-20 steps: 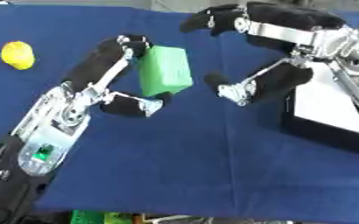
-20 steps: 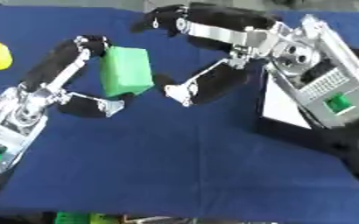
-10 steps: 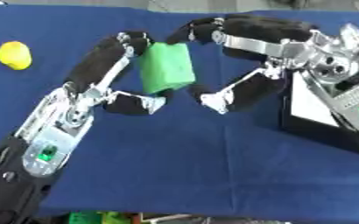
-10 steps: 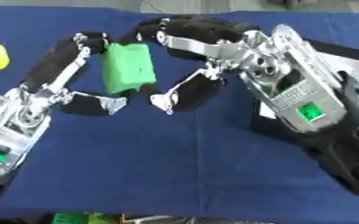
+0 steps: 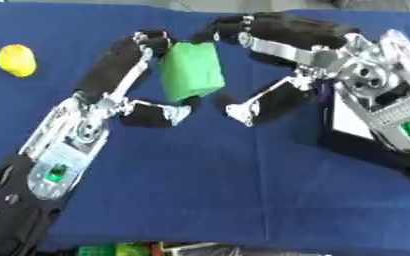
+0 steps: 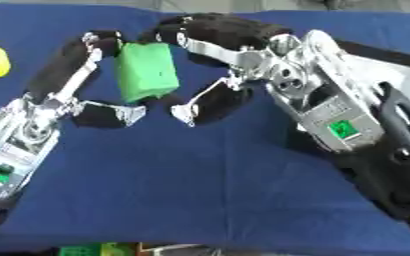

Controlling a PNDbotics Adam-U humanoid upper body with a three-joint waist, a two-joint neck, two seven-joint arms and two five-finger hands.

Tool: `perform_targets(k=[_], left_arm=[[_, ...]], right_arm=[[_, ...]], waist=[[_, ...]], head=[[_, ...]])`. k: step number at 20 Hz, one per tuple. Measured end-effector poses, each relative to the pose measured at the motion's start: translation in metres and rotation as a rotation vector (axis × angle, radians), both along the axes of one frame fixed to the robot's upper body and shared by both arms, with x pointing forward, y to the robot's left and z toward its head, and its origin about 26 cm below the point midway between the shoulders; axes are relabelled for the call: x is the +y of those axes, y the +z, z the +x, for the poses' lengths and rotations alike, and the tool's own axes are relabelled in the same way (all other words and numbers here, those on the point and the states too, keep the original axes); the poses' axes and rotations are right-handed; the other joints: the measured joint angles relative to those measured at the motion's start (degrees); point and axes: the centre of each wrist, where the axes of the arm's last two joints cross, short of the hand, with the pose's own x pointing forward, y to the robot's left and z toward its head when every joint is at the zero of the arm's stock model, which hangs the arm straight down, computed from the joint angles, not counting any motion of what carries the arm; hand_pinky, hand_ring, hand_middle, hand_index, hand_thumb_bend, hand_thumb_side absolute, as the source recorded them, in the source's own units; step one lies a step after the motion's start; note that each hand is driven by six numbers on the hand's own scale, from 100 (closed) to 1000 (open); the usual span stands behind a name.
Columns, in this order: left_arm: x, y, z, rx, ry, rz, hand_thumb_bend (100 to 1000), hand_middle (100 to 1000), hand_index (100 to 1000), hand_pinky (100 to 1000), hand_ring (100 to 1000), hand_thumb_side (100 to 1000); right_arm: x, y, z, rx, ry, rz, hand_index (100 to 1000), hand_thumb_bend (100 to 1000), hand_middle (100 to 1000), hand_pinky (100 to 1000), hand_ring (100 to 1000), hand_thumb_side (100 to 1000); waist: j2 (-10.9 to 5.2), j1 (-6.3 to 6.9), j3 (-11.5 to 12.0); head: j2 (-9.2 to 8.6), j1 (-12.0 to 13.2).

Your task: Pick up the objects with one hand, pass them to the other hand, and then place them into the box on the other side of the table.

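Left hand [image 5: 112,107] clamped on green block [image 5: 191,70], held above blue desk [image 5: 208,200] for handover. Right hand [image 5: 283,75] spread around it, not visibly closed. Yellow object [image 5: 16,60] left far-left; box [image 5: 353,132] right.

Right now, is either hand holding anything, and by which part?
The left hand pinches the green block between fingers at its top left corner and thumb at its bottom end. The right hand has fingers at the block's top right.
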Motion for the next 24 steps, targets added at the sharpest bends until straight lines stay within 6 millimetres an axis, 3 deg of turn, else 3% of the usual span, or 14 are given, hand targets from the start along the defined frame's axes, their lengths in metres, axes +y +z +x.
perform_targets(k=[9,10,24], left_arm=[[-0.0022,-0.0002,-0.0004,-0.002,-0.003,-0.013,100,576,602,758,533,225],[-0.0027,-0.0001,-0.0005,-0.003,-0.005,-0.015,100,575,602,758,532,223],[-0.0048,0.0006,-0.0009,-0.052,-0.026,-0.054,100,567,606,755,524,223]], right_arm=[[0.0012,0.0001,-0.0002,-0.01,-0.023,0.05,971,151,922,899,1000,260],[0.0016,0.0,-0.0003,-0.003,-0.024,0.046,971,133,925,900,1000,297],[0.0041,0.0014,-0.0012,0.025,-0.049,0.004,977,158,929,902,1000,299]], waist=[[0.0,-0.02,0.12],[0.0,-0.03,0.14],[0.0,-0.34,0.38]], head=[[0.0,-0.1],[0.0,-0.17],[0.03,-0.26]])
